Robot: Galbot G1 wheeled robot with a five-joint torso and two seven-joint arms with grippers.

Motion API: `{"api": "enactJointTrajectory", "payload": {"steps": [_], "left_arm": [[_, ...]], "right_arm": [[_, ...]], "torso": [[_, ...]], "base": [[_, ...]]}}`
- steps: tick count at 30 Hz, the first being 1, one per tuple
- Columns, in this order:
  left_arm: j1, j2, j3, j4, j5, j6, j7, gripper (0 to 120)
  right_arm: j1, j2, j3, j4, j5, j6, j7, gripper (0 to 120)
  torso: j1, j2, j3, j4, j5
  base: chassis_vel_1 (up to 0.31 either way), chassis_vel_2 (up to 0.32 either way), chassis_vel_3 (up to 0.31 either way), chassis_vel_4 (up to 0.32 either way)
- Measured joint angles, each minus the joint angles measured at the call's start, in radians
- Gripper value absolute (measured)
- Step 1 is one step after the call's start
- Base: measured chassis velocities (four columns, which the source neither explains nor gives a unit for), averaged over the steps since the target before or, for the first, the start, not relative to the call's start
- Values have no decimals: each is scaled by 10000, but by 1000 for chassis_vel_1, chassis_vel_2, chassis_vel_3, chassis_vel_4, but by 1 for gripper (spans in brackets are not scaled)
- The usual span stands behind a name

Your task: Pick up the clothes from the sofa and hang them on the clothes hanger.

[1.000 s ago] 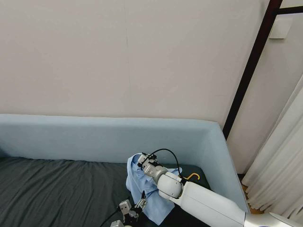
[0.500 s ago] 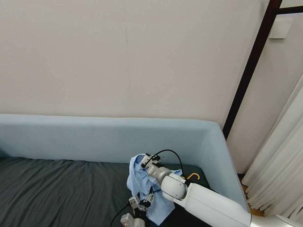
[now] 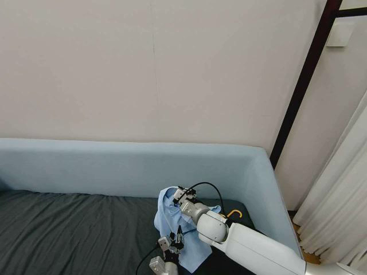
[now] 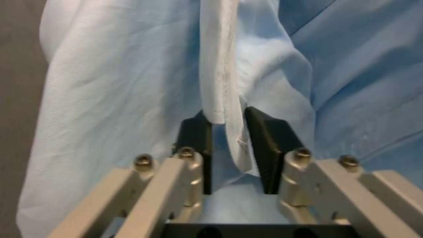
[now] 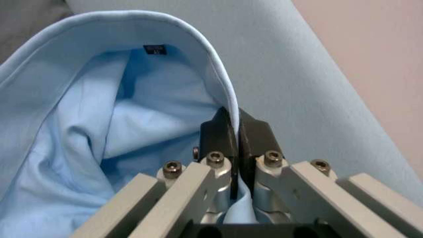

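Note:
A light blue shirt (image 3: 170, 220) hangs lifted above the right end of the sofa seat. My right gripper (image 3: 179, 196) is shut on its collar (image 5: 198, 44), pinched flat between the pads (image 5: 215, 130). Lower down, my left gripper (image 3: 175, 236) is closing at the shirt's front, and the white front edge (image 4: 218, 74) hangs between its two black pads (image 4: 197, 134) with a gap still showing. A yellow hanger hook (image 3: 234, 214) pokes out behind the shirt, beside the right arm.
The sofa has a pale blue back (image 3: 114, 166) and a dark grey seat (image 3: 57, 229). A black upright pole (image 3: 298, 91) stands past the sofa's right end, with pale curtains (image 3: 344, 200) further right.
My left gripper has dropped a little and moved right, to the shirt's front edge. The right gripper moved the collar slightly to the right.

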State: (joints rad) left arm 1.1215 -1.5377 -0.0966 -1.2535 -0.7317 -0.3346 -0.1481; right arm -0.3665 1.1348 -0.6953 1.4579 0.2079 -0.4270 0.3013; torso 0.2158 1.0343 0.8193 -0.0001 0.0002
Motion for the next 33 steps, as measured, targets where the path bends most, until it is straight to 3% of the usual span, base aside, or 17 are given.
{"api": "enactJointTrajectory", "payload": {"steps": [5,14,20,33], "left_arm": [[110,77,82,-115,172,-36,-112,0],[1173,1400,-118,-1922,493,-38,-127,0],[1444,1794,-346,-2377,481,-18,-108,0],[1531,1845,-257,-2644,221,163,-234,0]], "right_arm": [[-20,-9,107,-30,47,0,3,0],[-153,-98,364,-155,831,414,-223,0],[-712,97,590,-324,1032,826,-482,1],[-1919,-78,1679,-78,1530,1517,-1270,47]], "torso": [[0,0,0,1,-3],[0,0,-1,1,-2],[-1,0,-1,2,0],[-1,0,-1,2,1]], "base": [[0,0,0,0],[0,0,0,0],[0,0,0,0],[0,0,0,0]]}}
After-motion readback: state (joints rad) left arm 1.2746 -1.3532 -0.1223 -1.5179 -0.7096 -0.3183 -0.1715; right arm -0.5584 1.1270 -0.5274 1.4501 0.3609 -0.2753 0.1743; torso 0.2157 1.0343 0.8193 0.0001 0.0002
